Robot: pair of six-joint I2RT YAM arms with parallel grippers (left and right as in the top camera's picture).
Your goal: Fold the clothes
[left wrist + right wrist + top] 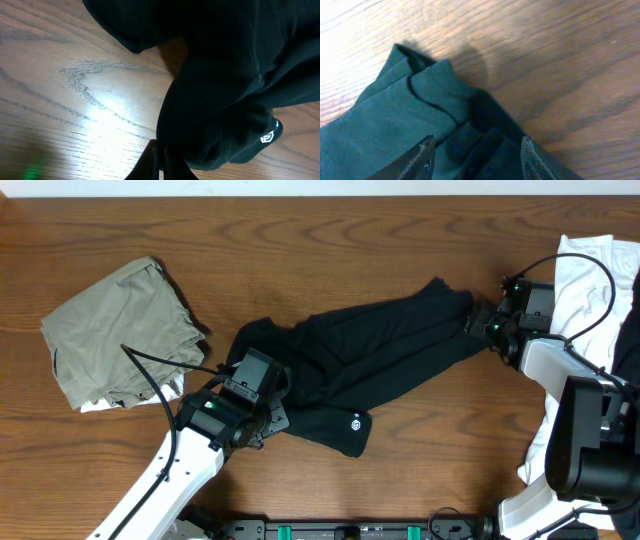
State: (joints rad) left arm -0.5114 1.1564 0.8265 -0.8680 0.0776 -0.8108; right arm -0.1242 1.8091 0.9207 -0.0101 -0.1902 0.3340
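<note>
Overhead, crumpled black shirt (390, 345) drawn long, left end effector (161, 152) pinching it, right end effector (477, 150) spread over its end

The black shirt (390, 340) with a small white logo (356, 421) lies crumpled in a long slanted band from my left claw (268, 417) to my right claw (480, 321), an olive-grey piece (110, 330) bunched left of it, a white piece (585, 275) right of it.
</note>
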